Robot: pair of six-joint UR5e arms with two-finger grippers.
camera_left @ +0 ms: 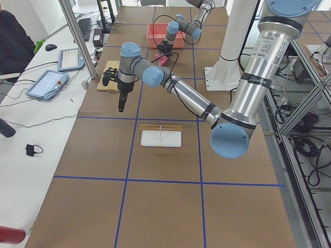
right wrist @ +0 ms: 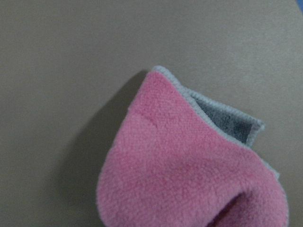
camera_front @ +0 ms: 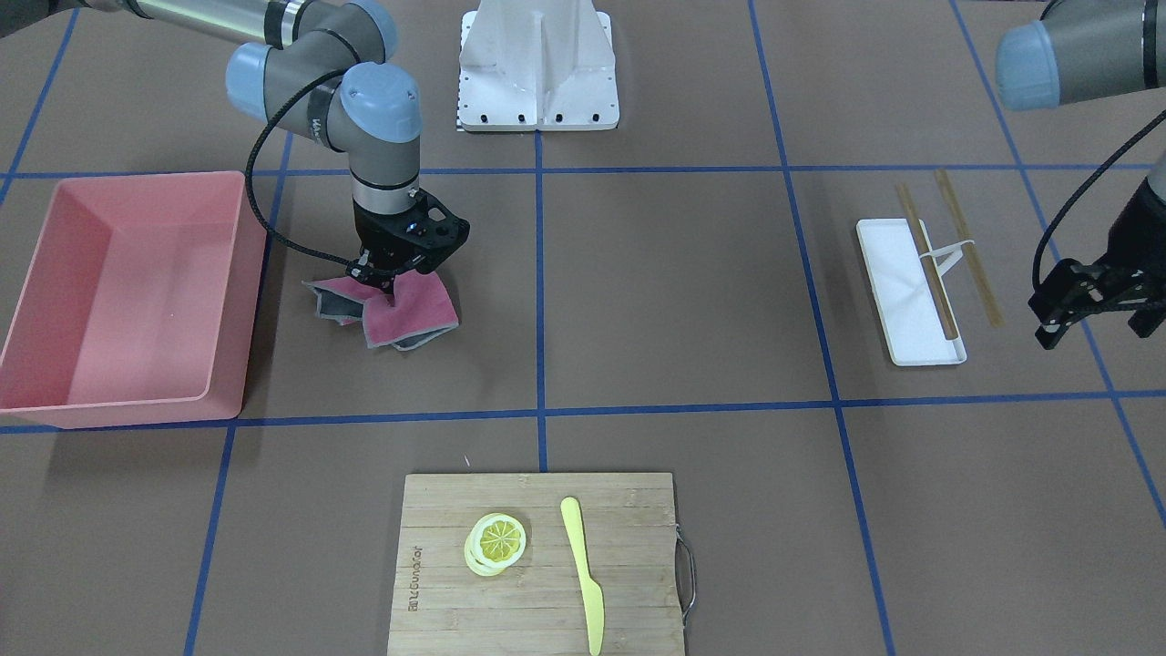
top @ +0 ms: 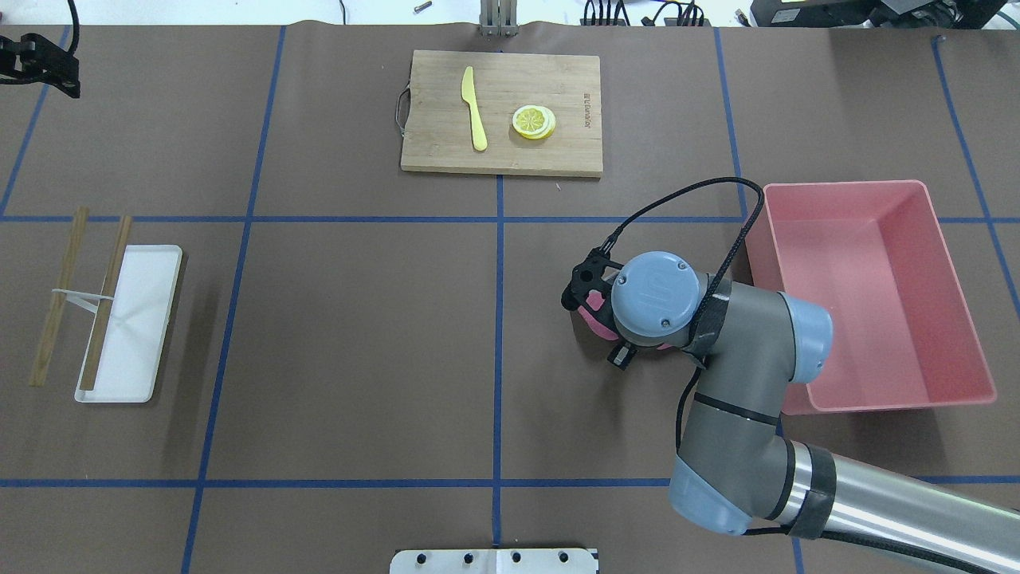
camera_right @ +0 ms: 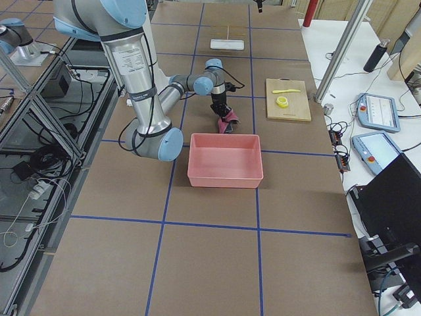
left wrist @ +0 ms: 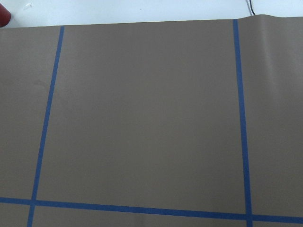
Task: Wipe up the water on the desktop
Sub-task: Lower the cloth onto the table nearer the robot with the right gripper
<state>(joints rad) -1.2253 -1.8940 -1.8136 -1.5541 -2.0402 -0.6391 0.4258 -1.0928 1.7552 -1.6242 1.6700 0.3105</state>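
Note:
The desktop [camera_front: 674, 292] is a matte brown surface crossed by blue tape lines; I see no water on it. My right gripper [camera_front: 378, 278] points down and is shut on a crumpled pink and grey cloth [camera_front: 405, 314] that rests on the desktop beside the pink bin. The right wrist view shows the cloth [right wrist: 189, 175] bunched up close against the brown surface. In the overhead view the right wrist covers most of the cloth [top: 594, 319]. My left gripper [camera_front: 1093, 305] hangs open and empty above the desktop, far from the cloth.
A pink bin [camera_front: 232, 301] stands next to the cloth. A bamboo cutting board [camera_front: 437, 510] bears a lemon slice [camera_front: 499, 539] and a yellow knife [camera_front: 583, 569]. A white tray [camera_front: 897, 301] with chopsticks [camera_front: 927, 264] lies near the left gripper. The robot base [camera_front: 537, 64] stands at the back.

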